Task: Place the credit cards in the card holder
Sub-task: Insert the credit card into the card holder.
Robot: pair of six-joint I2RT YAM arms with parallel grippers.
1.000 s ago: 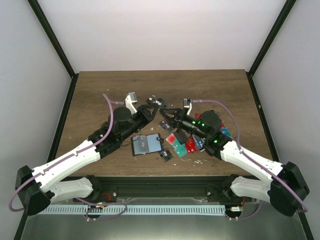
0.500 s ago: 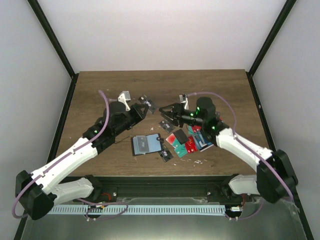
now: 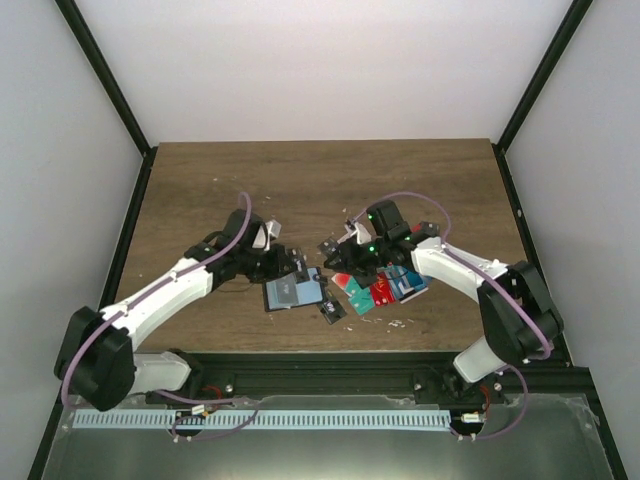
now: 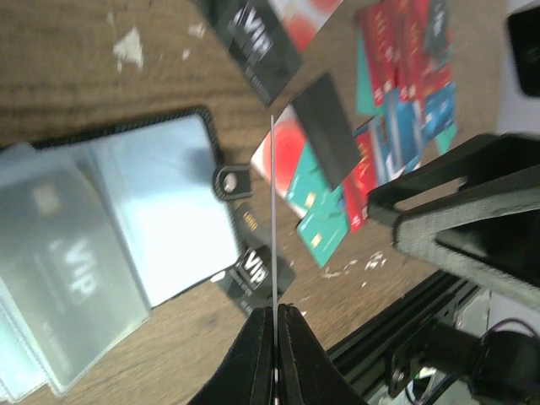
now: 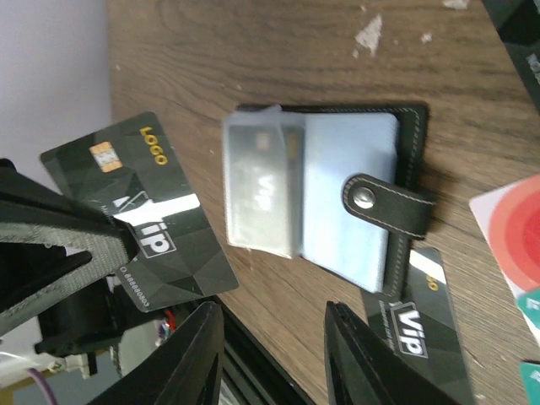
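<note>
The card holder (image 3: 292, 291) lies open on the table, light blue-grey inside, its snap tab (image 5: 384, 203) folded over the right half. My left gripper (image 3: 294, 263) is just above its far edge, shut on a black VIP card (image 5: 139, 215), which shows edge-on (image 4: 272, 211) in the left wrist view. My right gripper (image 3: 338, 258) hovers open and holds nothing, between the holder and the pile of credit cards (image 3: 385, 285), which are red, teal and blue. A white card with a red circle (image 5: 515, 228) lies at the pile's edge.
Another black VIP card (image 3: 331, 311) lies on the wood just right of the holder's near corner. The table's front edge and black rail (image 4: 405, 337) run close below the holder. Small white flecks (image 3: 405, 322) dot the wood.
The two grippers met above the table on the black card. The right one opened and let go. The left arm has come down toward the holder with the card.
</note>
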